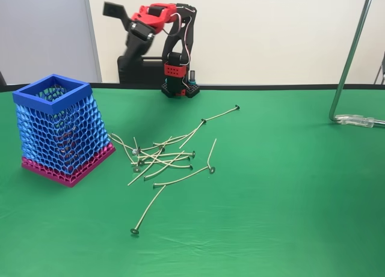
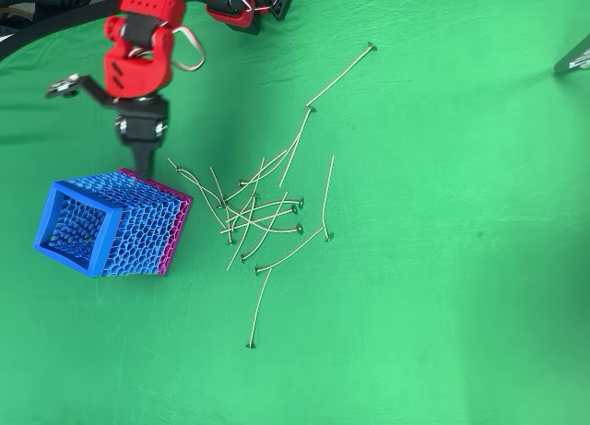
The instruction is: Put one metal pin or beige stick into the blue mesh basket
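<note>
- Green table cover (image 1: 289, 217): spread over the whole work surface.
- Metal pins (image 1: 162, 158): about a dozen, heaped loosely mid-table just right of the basket in the fixed view; single ones lie apart at the near and far ends.
- Blue mesh basket (image 1: 57, 130): upright on a magenta base; contents cannot be made out through the mesh.
- Gripper (image 2: 143, 158): raised behind the basket, fingers drawn together, nothing seen held.
- Metal stand (image 1: 352, 60): placed at far right.

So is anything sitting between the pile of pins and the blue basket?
Nothing visible does. The pins lie loose on bare green cloth right of the blue mesh basket in the overhead view, with open cloth between. The gripper hangs just beyond the basket's base.
</note>
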